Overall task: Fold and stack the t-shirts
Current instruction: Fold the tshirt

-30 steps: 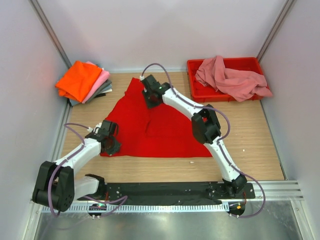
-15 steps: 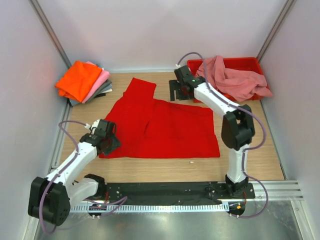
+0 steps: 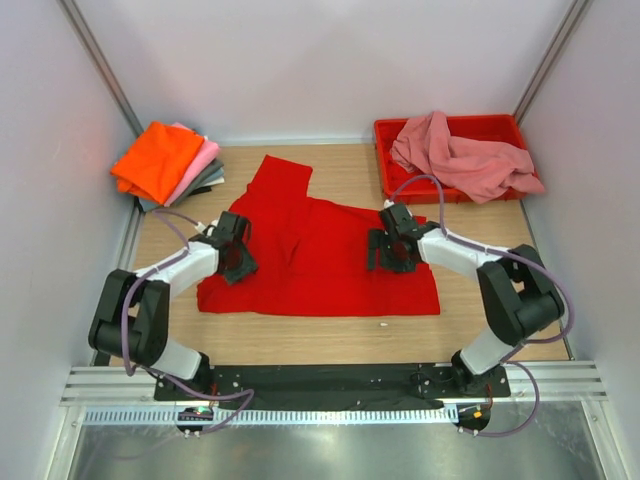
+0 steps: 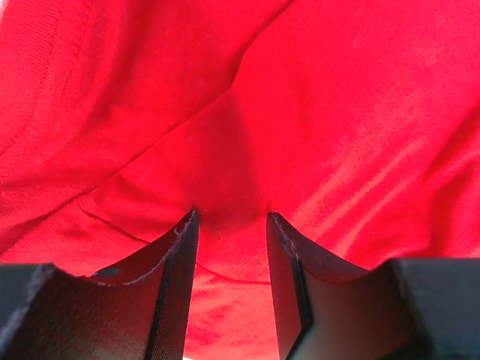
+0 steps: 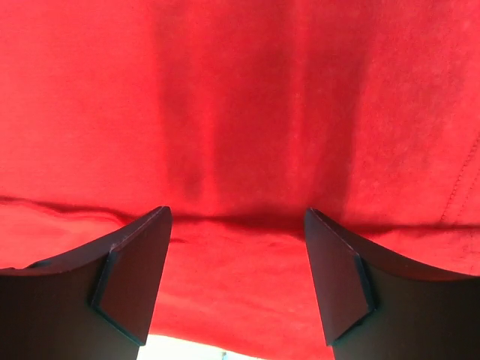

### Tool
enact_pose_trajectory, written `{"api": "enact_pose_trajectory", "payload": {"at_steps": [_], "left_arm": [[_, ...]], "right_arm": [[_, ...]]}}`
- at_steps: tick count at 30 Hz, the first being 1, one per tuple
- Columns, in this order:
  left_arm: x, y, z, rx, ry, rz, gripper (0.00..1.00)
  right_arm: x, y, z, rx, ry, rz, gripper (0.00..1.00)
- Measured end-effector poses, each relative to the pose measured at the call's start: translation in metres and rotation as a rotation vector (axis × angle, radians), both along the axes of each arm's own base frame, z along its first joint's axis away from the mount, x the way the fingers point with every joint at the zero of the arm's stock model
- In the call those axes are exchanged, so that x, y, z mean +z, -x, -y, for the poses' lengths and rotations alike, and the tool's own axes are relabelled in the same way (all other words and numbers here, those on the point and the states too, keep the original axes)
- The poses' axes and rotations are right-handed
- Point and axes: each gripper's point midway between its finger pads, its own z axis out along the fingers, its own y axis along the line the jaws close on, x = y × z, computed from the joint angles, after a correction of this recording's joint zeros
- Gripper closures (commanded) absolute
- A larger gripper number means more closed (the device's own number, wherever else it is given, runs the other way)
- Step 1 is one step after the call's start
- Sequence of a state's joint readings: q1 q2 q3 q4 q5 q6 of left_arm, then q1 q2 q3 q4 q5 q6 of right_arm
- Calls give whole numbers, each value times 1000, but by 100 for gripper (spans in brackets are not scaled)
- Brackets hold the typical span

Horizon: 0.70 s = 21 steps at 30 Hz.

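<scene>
Got folded stack (image 3: 168, 162) at far-left back corner. Left gripper (image 3: 238, 258) down on left edge of red shirt (image 3: 320, 265), jaws narrowly apart, nothing pinched. Red shirt spread flat mid-table, one sleeve pointing back. Right gripper (image 3: 388, 250) low over its right part, jaws wide, empty. Pink shirt (image 3: 470, 160) heaped in tray (image 3: 388, 165), back right.

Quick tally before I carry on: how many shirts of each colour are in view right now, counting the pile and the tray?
bright red shirt: 1, spread out between the arms
dusty pink shirt: 1, crumpled in the red tray
orange shirt: 1, topmost at far left
light pink shirt: 1, under it
grey shirt: 1, lowest
Total: 5 shirts
</scene>
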<state>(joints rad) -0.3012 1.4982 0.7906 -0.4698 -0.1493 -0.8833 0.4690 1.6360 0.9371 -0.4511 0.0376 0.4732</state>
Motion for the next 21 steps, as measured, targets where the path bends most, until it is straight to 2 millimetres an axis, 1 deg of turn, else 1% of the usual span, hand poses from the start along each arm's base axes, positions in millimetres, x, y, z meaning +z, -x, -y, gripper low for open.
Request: {"api": "enact_pose_trajectory", "payload": {"at_steps": [2, 3, 5, 7, 10, 13, 16, 18, 19, 21], "left_arm": [[0, 2, 0, 2, 8, 17, 57], [0, 3, 1, 1, 13, 35, 57], [1, 10, 3, 1, 15, 54, 57], [1, 27, 10, -24, 4, 48, 56], [1, 63, 24, -78, -9, 11, 55], [1, 101, 27, -114, -22, -37, 54], [10, 134, 24, -122, -20, -55, 52], [19, 144, 20, -109, -5, -40, 50], [24, 146, 18, -100, 4, -25, 49], [32, 149, 14, -90, 0, -13, 48]], "right_arm": [[5, 1, -1, -13, -32, 40, 23], [6, 5, 1, -23, -39, 46, 22], [0, 15, 8, -59, -34, 42, 22], [1, 20, 14, -101, -35, 57, 21], [1, 29, 22, -174, -48, 73, 20], [1, 49, 30, -227, -63, 67, 19], [2, 73, 37, -257, -63, 34, 19], [5, 89, 43, -275, -58, 8, 18], [9, 94, 45, -283, -60, 5, 18], [22, 97, 49, -300, -65, 24, 17]]}}
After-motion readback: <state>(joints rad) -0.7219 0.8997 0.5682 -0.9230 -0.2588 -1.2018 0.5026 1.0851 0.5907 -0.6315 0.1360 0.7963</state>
